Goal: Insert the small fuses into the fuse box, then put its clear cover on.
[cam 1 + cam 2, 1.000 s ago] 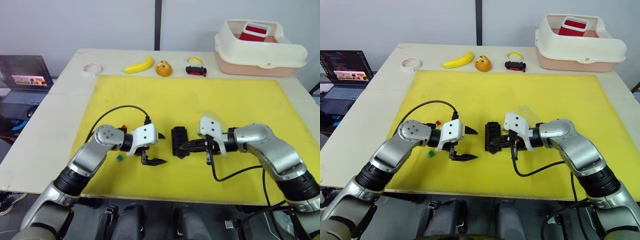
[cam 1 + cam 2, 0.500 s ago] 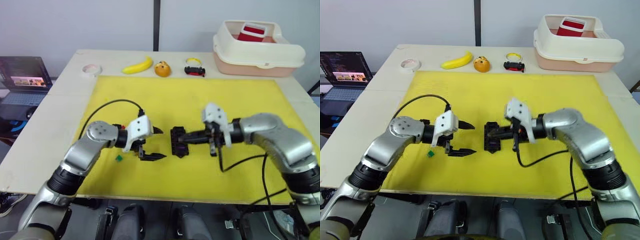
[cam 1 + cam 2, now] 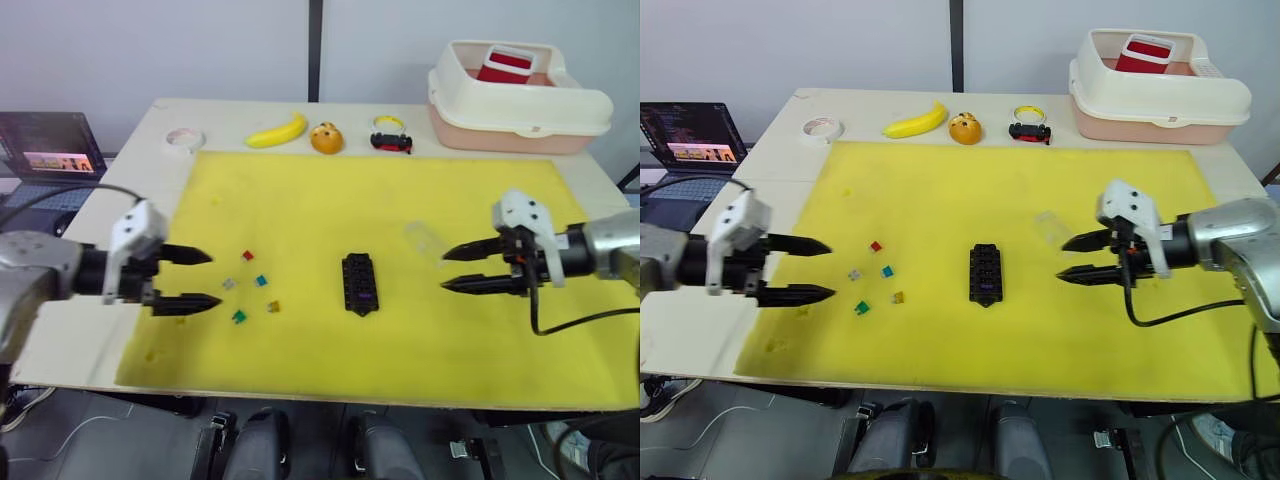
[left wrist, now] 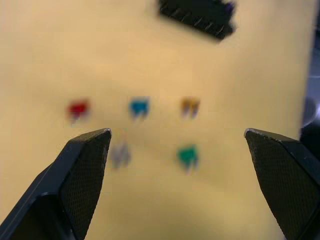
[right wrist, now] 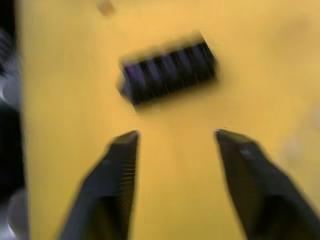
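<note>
The black fuse box (image 3: 359, 283) lies in the middle of the yellow mat (image 3: 380, 190), with a purple fuse (image 3: 366, 297) in a slot at its near end. Several small fuses lie loose to its left: red (image 3: 247, 255), teal (image 3: 261, 281), grey (image 3: 228, 284), green (image 3: 239, 316) and amber (image 3: 273, 306). The clear cover (image 3: 422, 238) rests on the mat right of the box. My left gripper (image 3: 212, 278) is open, just left of the loose fuses. My right gripper (image 3: 444, 270) is open and empty, well right of the box, near the cover.
Along the table's far edge sit a tape roll (image 3: 184, 137), a banana (image 3: 278, 130), an orange (image 3: 326, 137) and a toy car (image 3: 391, 140). A cream lidded bin (image 3: 515, 98) stands at the back right. A laptop (image 3: 45, 150) sits off the table's left side.
Both arms have drawn outward from the fuse box, left arm leftward and right arm rightward. The right gripper has gone from shut to open. The loose fuses left of the box have come into view.
</note>
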`<act>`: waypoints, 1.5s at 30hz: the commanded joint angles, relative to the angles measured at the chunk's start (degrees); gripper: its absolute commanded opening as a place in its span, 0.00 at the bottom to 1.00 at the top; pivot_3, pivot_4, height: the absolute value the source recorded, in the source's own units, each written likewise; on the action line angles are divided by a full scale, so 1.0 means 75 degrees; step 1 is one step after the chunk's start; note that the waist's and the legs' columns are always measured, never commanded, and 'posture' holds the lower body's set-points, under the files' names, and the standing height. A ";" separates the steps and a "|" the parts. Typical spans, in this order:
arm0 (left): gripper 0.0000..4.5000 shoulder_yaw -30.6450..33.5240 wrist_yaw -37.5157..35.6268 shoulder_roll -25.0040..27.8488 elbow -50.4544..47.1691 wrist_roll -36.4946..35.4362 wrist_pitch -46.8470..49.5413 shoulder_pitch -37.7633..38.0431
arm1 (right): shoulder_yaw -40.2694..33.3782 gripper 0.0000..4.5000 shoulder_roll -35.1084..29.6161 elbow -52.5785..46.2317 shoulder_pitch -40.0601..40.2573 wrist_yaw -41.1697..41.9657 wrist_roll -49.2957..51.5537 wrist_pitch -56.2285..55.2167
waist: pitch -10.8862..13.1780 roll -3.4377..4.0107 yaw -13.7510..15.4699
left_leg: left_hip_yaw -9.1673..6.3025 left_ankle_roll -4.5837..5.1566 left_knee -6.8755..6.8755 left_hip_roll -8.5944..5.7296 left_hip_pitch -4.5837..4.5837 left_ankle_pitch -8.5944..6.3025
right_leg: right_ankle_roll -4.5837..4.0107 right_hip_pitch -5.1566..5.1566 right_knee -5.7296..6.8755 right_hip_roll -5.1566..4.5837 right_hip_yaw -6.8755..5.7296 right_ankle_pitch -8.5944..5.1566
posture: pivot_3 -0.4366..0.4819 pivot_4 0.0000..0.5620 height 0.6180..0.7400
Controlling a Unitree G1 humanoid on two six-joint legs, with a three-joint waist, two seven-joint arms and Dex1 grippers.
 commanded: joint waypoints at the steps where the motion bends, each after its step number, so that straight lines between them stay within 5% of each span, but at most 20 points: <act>1: 1.00 0.0633 -0.0213 0.0394 0.0806 0.0298 -0.0595 0.0322 | -0.0522 0.99 -0.0516 0.0986 0.0078 0.0281 -0.0510 -0.0834 | 0.0001 0.0001 0.0002 | 0.0002 0.0000 -0.0001 0.0001 0.0000 0.0000 | -0.0001 -0.0002 0.0000 0.0000 0.0000 0.0000 | 0.48 0.27 1.00; 5: 1.00 0.0564 -0.0329 0.0469 0.1417 0.0541 -0.1146 0.0549 | -0.0395 0.99 -0.0602 0.1676 -0.0058 0.0387 -0.0882 -0.1375 | 0.0001 0.0003 -0.0022 | 0.0017 -0.0001 -0.0012 0.0004 0.0000 -0.0001 | -0.0008 -0.0014 0.0000 -0.0007 0.0005 -0.0004 | 0.48 0.27 1.00; 11: 1.00 0.0221 -0.0177 0.0093 0.0704 0.0065 -0.0562 0.0271 | -0.0185 0.99 -0.0143 0.1155 -0.0669 0.0391 -0.0750 -0.1233 | 0.0004 0.0015 -0.0024 | 0.0028 -0.0002 -0.0016 0.0007 0.0000 -0.0001 | -0.0009 -0.0021 0.0006 -0.0009 0.0016 -0.0005 | 0.48 0.27 1.00; 21: 1.00 -0.0700 -0.0479 -0.0314 0.0540 -0.0840 0.1126 -0.0372 | 0.0574 0.99 0.1430 -0.1567 -0.1718 -0.0053 0.0322 0.0245 | 0.0005 0.0013 0.0032 | 0.0019 -0.0002 -0.0014 0.0006 -0.0006 -0.0001 | 0.0014 -0.0022 0.0010 0.0000 0.0015 0.0009 | 0.48 0.27 1.00; 29: 1.00 -0.1180 -0.0646 -0.0656 0.1005 -0.1520 0.2610 -0.0655 | 0.0638 0.99 0.1681 -0.2355 -0.1545 -0.0392 0.0689 0.0667 | 0.0004 0.0010 -0.0008 | 0.0014 -0.0001 -0.0009 0.0005 -0.0009 -0.0001 | 0.0015 -0.0019 0.0010 0.0001 0.0011 0.0009 | 0.48 0.27 1.00; 32: 0.81 -0.1365 -0.0530 -0.0853 0.1330 -0.1573 0.2987 -0.0875 | 0.0644 1.00 0.1702 -0.2541 -0.1523 -0.0475 0.0793 0.0757 | 0.0004 0.0010 -0.0002 | 0.0013 -0.0001 -0.0009 0.0005 -0.0009 -0.0001 | 0.0016 -0.0020 0.0010 0.0003 0.0011 0.0010 | 0.48 0.27 1.00; 34: 0.60 -0.1510 -0.0474 -0.0956 0.1546 -0.1544 0.3186 -0.1069 | 0.0637 1.00 0.1705 -0.2640 -0.1508 -0.0507 0.0862 0.0802 | 0.0004 0.0009 0.0005 | 0.0008 -0.0001 -0.0007 0.0005 -0.0009 -0.0001 | 0.0016 -0.0017 0.0011 0.0006 0.0009 0.0010 | 0.48 0.27 1.00; 45: 0.60 -0.2567 -0.0674 -0.1423 0.2733 -0.1006 0.3168 -0.1886 | 0.0730 1.00 0.1672 -0.2671 -0.1492 -0.0568 0.0863 0.0764 | 0.0003 0.0007 0.0002 | 0.0007 -0.0001 -0.0006 0.0004 -0.0009 -0.0001 | 0.0016 -0.0016 0.0010 0.0008 0.0009 0.0010 | 0.48 0.27 1.00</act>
